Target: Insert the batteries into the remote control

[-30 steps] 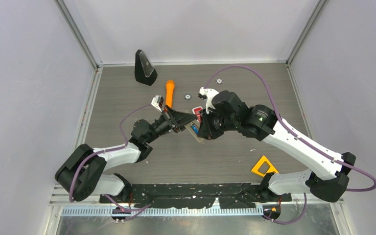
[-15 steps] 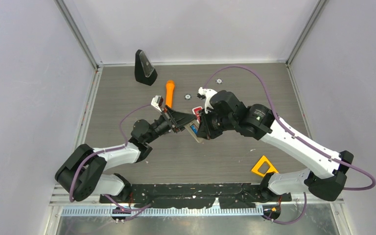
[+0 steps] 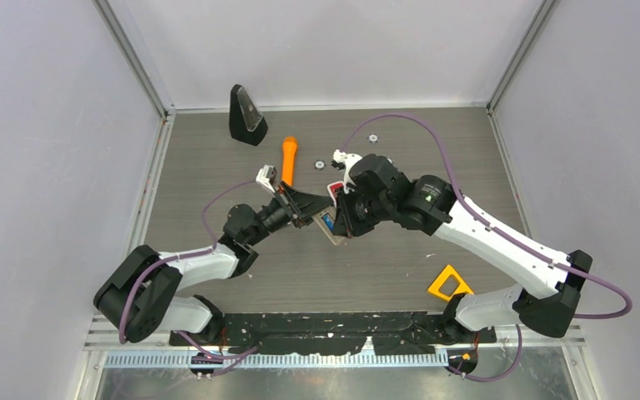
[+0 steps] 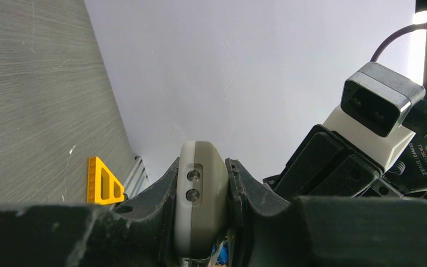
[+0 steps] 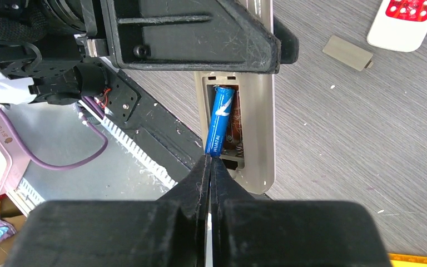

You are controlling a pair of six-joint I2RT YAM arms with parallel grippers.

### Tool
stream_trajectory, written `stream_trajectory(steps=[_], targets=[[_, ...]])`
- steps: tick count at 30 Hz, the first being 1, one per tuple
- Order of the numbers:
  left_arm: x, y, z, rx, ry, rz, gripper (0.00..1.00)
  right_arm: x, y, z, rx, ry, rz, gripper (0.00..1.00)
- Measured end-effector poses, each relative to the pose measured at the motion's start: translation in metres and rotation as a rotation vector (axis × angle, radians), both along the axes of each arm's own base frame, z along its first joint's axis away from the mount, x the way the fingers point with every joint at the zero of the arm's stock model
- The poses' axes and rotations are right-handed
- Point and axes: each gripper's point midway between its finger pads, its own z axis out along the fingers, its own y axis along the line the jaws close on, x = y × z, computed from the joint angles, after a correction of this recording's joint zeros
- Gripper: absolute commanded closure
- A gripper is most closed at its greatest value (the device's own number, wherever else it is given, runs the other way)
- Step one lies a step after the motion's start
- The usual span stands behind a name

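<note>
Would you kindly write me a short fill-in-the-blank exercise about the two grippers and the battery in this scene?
1. The left gripper clamps the grey ____.
2. The battery in its open compartment is ____.
3. The right gripper, tips at the battery's end, is ____.
4. The loose cover lies on the ____.
Missing words: remote; blue; shut; table.

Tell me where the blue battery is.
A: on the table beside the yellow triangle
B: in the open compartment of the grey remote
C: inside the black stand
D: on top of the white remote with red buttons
B: the right wrist view shows the blue battery in the grey remote's open compartment.
</note>
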Motion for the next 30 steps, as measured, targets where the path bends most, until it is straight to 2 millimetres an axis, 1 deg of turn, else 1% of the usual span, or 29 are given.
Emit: stream_trajectory(steps=[5, 15, 26, 30], targets=[[0.001, 0.001, -0.003, 0.006, 0.001, 0.010, 1.00, 0.001, 0.001, -0.002, -0.003, 0.010, -0.010, 0.95], [0.006, 0.004, -0.011, 0.002, 0.058, 0.040, 1.00, 0.007, 0.004, -0.005, -0.003, 0.003, -0.034, 0.95], [0.008, 0.004, -0.019, 0.023, 0.079, 0.049, 1.00, 0.008, 0.006, -0.011, -0.018, 0.013, -0.035, 0.95], [0.007, 0.005, -0.020, 0.028, 0.080, 0.049, 1.00, 0.008, 0.005, -0.013, -0.021, 0.015, -0.034, 0.91]])
